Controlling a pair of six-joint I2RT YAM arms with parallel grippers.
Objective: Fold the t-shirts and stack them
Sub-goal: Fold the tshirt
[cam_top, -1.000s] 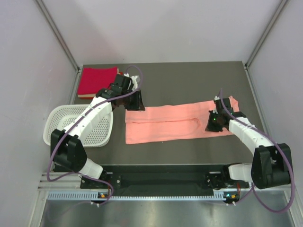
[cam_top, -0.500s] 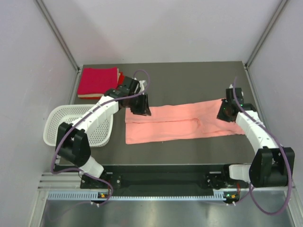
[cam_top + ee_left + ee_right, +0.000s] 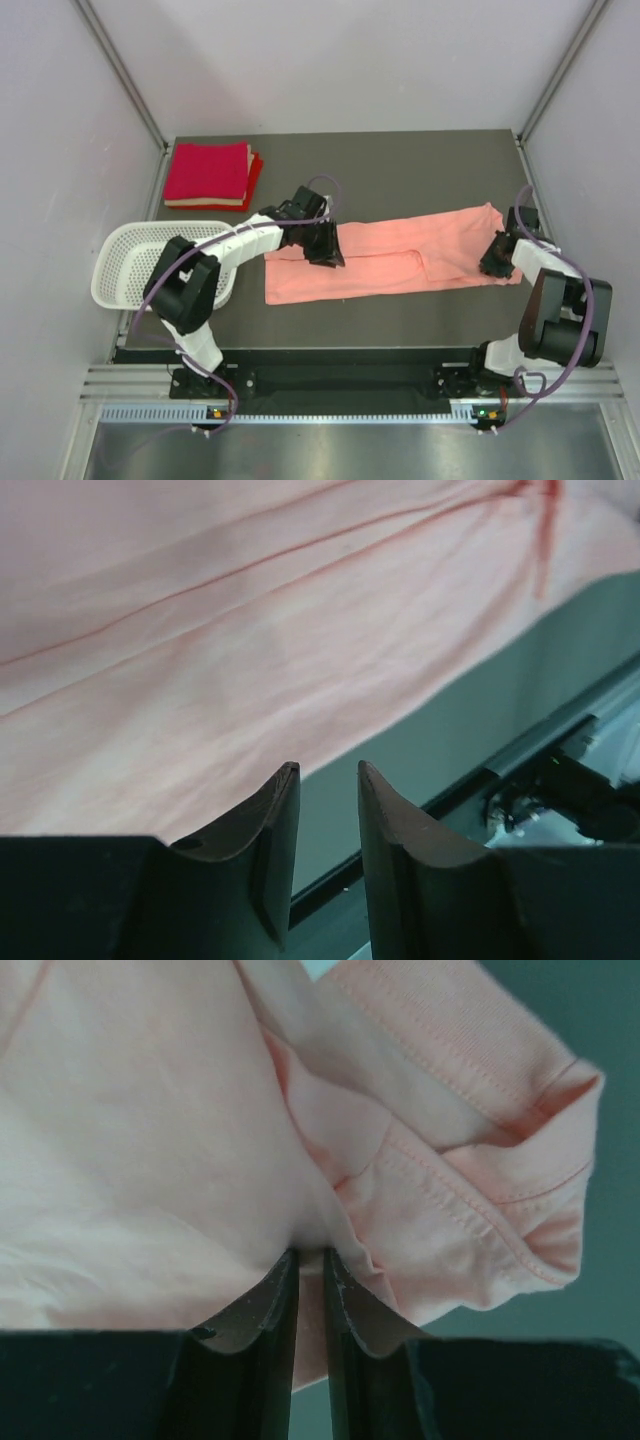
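Starting far left: got a white perforated basket [image 3: 130,262] well off the left end of the pink tee [image 3: 400,262], not touching. Behind that same left end and well apart from it, a stack of red tees [image 3: 207,172] folded into squares, with a paler strip peeking out along the near edge.

Next up, the left gripper [image 3: 327,250], moving over the pink tee's left part, close to the far edge. From the left wrist cam: fingers [image 3: 265,830] a little apart, nothing between them, just a sliver of dark table [image 3: 470,710] showing in the gap, tips hanging by the edge of the pink tee [image 3: 250,630]. Not gripping any cloth.

Then the pink tee itself: spread flat as a long band across the table [image 3: 400,170], looks folded in along its length, slanting slightly away toward the right end. A few soft creases, nothing major.

Far right: the right gripper [image 3: 493,265] at the pink tee's right end, on the near corner. From the right wrist cam: fingers [image 3: 262,1310] almost together, pinched on a fold of the pink tee [image 3: 150,1140] just beside the bunched, doubled-over sleeve hem.
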